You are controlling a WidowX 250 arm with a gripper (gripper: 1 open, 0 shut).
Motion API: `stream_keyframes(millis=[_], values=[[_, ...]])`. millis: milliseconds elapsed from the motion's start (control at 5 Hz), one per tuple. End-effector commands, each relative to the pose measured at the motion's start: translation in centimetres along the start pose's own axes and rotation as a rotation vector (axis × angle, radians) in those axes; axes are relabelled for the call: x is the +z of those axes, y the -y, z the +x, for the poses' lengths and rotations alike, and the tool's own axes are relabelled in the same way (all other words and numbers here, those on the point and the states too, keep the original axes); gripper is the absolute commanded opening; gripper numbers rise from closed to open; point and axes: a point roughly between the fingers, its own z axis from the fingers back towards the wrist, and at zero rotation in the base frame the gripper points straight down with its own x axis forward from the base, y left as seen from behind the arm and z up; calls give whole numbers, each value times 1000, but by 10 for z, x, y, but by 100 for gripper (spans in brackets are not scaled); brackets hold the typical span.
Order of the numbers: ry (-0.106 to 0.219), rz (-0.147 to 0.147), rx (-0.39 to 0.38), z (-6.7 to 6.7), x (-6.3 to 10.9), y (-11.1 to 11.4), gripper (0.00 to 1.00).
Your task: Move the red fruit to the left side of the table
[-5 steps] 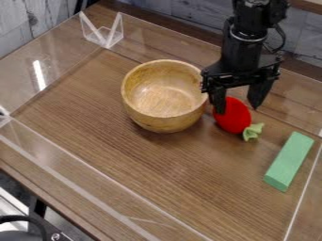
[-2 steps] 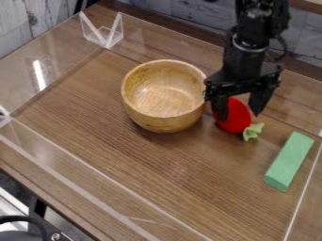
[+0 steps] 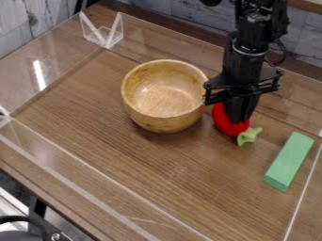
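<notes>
The red fruit (image 3: 225, 120), a small toy strawberry with a green leafy cap (image 3: 248, 137), lies on the brown wood-grain table (image 3: 138, 179) just right of the wooden bowl. My black gripper (image 3: 238, 108) points straight down over it, its fingers drawn in tight on the fruit's upper part. Only the lower red side and the cap show below the fingers. The fruit still rests on the tabletop.
A round wooden bowl (image 3: 164, 94) stands directly left of the fruit, almost touching the gripper. A flat light-green block (image 3: 291, 160) lies to the right near the clear acrylic wall. A clear acrylic stand (image 3: 102, 30) sits at the back left.
The gripper has sunk a little onto the strawberry and its fingers have closed from wide open to shut on it. Bowl and green block have not moved.
</notes>
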Motion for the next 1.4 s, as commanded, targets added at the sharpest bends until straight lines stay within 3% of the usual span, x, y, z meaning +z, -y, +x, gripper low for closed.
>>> stream_keyframes(millis=[0, 400, 600, 1000, 1200], values=[[42, -121, 20, 11, 51, 6, 0], [49, -201, 103, 44, 106, -20, 0], [57, -212, 177, 56, 115, -41, 0], [78, -204, 284, 73, 117, -84, 0], [96, -192, 372, 90, 113, -109, 0]])
